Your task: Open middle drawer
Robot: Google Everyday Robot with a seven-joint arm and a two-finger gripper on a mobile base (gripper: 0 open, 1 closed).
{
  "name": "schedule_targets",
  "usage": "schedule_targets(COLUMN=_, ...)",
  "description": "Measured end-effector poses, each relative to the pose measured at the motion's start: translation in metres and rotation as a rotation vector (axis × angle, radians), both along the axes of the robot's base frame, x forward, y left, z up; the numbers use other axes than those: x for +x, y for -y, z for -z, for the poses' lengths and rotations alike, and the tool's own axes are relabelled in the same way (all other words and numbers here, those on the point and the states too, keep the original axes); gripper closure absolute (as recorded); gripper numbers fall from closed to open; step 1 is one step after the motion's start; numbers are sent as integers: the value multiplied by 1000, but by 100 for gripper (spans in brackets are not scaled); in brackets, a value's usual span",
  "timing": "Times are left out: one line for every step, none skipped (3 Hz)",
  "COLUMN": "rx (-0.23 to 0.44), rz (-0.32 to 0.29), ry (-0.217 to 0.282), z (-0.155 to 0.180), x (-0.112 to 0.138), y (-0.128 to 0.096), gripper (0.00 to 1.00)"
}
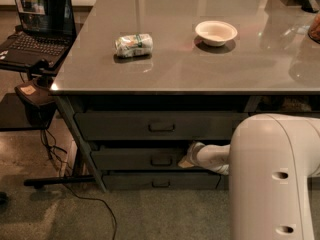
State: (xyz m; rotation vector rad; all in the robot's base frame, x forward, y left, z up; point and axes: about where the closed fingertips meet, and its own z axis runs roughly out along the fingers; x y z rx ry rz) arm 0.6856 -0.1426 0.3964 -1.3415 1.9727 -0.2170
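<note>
The middle drawer [130, 159] is the dark grey front between a taller top drawer [115, 125] and a slimmer bottom drawer [130, 181], under the grey table. Its small dark loop handle [161, 160] sits at the centre of the front. My gripper [187, 157] is at the end of the white arm [270, 174], which reaches in from the right. It is against the middle drawer's front, just right of the handle and at its height. The arm hides the right part of the drawers.
On the tabletop [200, 69] lie a crumpled wrapped packet [133, 44] and a white bowl [216, 32]. A laptop [37, 19] stands on a side stand at the left, with cables [80, 194] on the floor below it.
</note>
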Motion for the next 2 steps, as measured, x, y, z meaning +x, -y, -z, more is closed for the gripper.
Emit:
schedule_targets(rx=25, rz=1, ry=20, z=-4, x=-12, y=-1, gripper=65)
schedule_targets(rx=71, rz=40, ry=66, z=-13, x=-44, y=6, gripper=89)
